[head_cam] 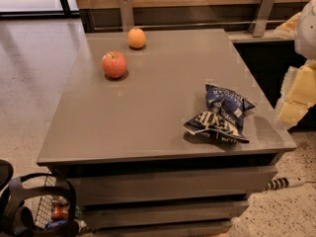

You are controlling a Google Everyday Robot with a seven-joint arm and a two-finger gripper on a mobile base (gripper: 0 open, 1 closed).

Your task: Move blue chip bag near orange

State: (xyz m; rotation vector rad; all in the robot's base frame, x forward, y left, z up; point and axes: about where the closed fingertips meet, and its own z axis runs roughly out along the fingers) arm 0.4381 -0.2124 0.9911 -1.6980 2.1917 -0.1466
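Observation:
The blue chip bag (220,113) lies crumpled on the grey table (158,107), near its front right corner. The orange (137,38) sits at the far side of the table, left of centre. My gripper (296,98) is a pale yellow and white shape at the right edge of the view, off the table's right side and a little to the right of the bag. It does not touch the bag.
A red apple (114,64) sits just in front and to the left of the orange. A counter with metal brackets (262,6) runs behind the table. A wire basket (52,211) and black straps lie on the floor at the lower left.

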